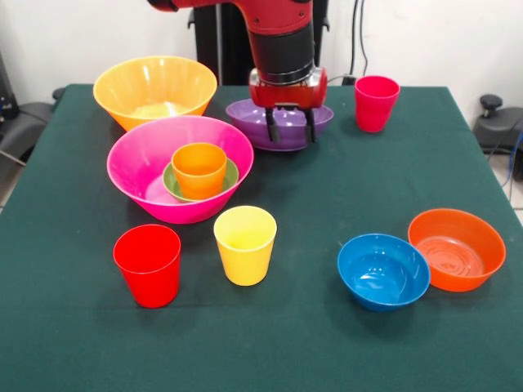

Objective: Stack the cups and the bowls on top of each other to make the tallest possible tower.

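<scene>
**Purple bowl could slip from a rim pinch**

Left of centre, the tower (181,167), pink bowl, green bowl and orange cup, sits untouched. Upper centre, the arm drops vertically; its gripper (290,128) hangs spread over the purple bowl (278,122), holding nothing. A glossy rim may skid or tip if pinched

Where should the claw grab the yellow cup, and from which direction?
Probably the rim of the yellow cup, from straight above, one finger inside the mouth and one outside. It stands upright and mouth-up, with thin tapered walls. The red cup stands close beside it, so keep the outer finger off that side.
</scene>
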### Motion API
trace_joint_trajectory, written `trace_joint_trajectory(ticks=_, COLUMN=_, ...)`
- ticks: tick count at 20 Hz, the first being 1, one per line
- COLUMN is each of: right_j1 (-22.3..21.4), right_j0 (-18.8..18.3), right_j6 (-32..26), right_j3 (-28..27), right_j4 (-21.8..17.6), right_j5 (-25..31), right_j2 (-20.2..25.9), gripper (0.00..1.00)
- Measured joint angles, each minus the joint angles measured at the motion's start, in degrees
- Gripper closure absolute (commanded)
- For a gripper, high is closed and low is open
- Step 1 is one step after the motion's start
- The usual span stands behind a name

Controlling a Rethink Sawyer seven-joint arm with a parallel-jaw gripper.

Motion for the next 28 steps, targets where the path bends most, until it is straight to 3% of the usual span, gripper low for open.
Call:
trace_joint_trajectory(ticks=7, right_j1=-3.6, right_j0=0.6, right_j6=0.0, right_j3=0.0, right_j4=0.9, right_j5=1.1, right_j2=0.0, gripper=0.0)
trace_joint_trajectory(ticks=18, right_j1=-15.0, right_j0=2.9, right_j6=0.0, right_j3=0.1, right_j4=6.8, right_j5=12.0, right_j2=0.0, gripper=0.0)
trace_joint_trajectory(ticks=23, right_j1=-16.0, right_j0=4.5, right_j6=0.0, right_j3=0.1, right_j4=7.3, right_j5=12.3, right_j2=0.0, gripper=0.0)
trace_joint_trajectory(ticks=28, right_j1=-14.1, right_j0=6.8, right_j6=0.0, right_j3=-0.4, right_j4=7.3, right_j5=12.1, right_j2=-0.5, gripper=0.0)
